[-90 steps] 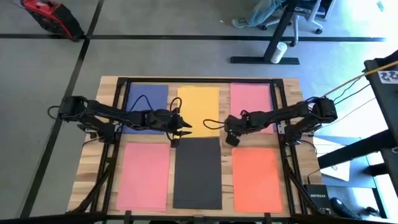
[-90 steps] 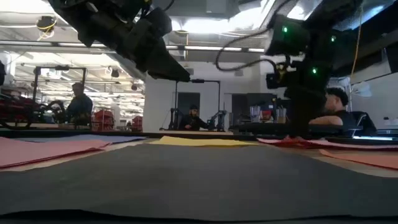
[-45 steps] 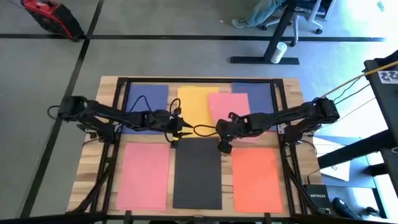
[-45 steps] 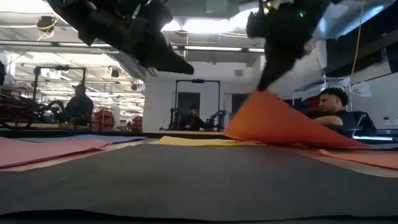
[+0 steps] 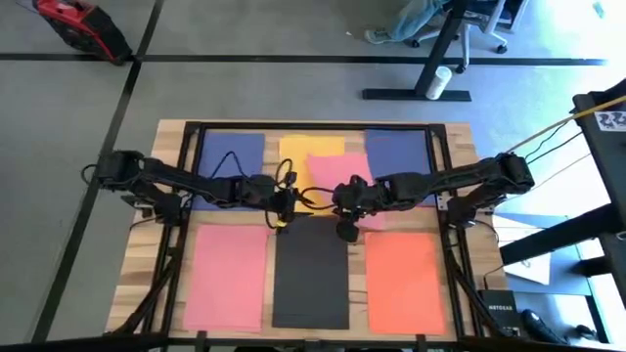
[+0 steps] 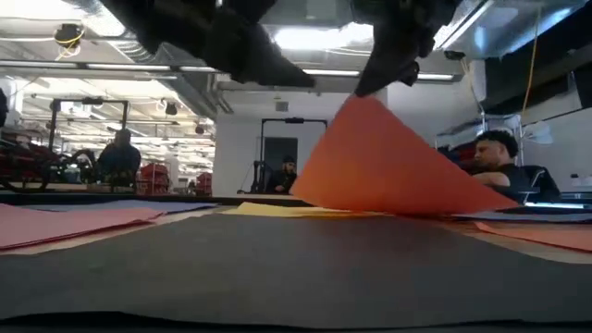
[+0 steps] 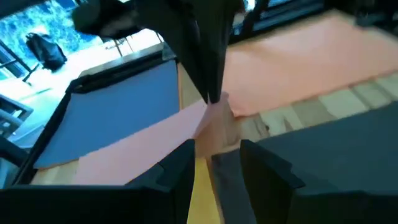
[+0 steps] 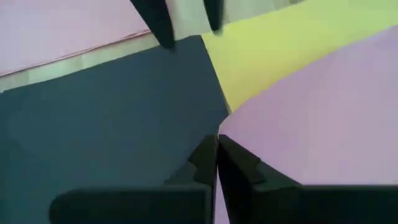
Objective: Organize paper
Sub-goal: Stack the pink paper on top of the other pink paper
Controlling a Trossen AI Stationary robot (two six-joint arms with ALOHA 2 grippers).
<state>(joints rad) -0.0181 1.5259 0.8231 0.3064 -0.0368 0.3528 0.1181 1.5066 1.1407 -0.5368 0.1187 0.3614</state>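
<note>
Matt paper sheets (image 5: 310, 284) lie on a pale, grainy wooden table (image 5: 455, 284).

Seen from overhead, sheets of paper (image 5: 311, 269) lay in two rows on the table (image 5: 171, 139). From the table's middle, one sheet lay at six o'clock, others at seven and five. Three sat at eleven, twelve and one. A further sheet (image 5: 344, 176) rested askew, overlapping the twelve o'clock sheet. The left gripper (image 5: 286, 203) and right gripper (image 5: 341, 201) met near the middle, left at nine, right at three.
</note>
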